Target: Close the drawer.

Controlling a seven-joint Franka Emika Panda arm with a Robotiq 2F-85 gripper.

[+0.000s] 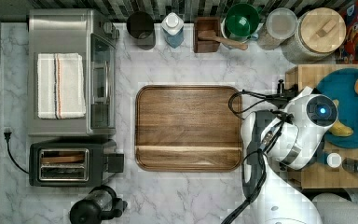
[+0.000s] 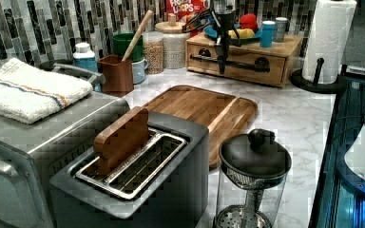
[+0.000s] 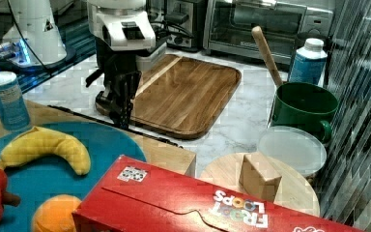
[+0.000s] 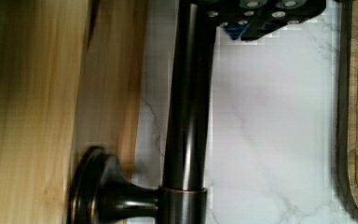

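**Fingers at the drawer handle**

The fingers [image 2: 221,64] hang down right at the dark metal handle [image 2: 228,61] on the drawer [image 2: 235,64] front, and they are closed, not spread. Up close in the wrist view, the handle [image 4: 186,116] runs long and dark, its round mount fixed to the light wood face [image 4: 28,116]. The drawer sits in the wooden box at the top view's right, under the blue plate [image 1: 349,93] with banana [image 3: 46,145] and orange. Between the box and the dark board [image 1: 189,128] lies bare marble bench [image 1: 191,60]. Toaster [image 1: 72,163], oven and French press stand close together.
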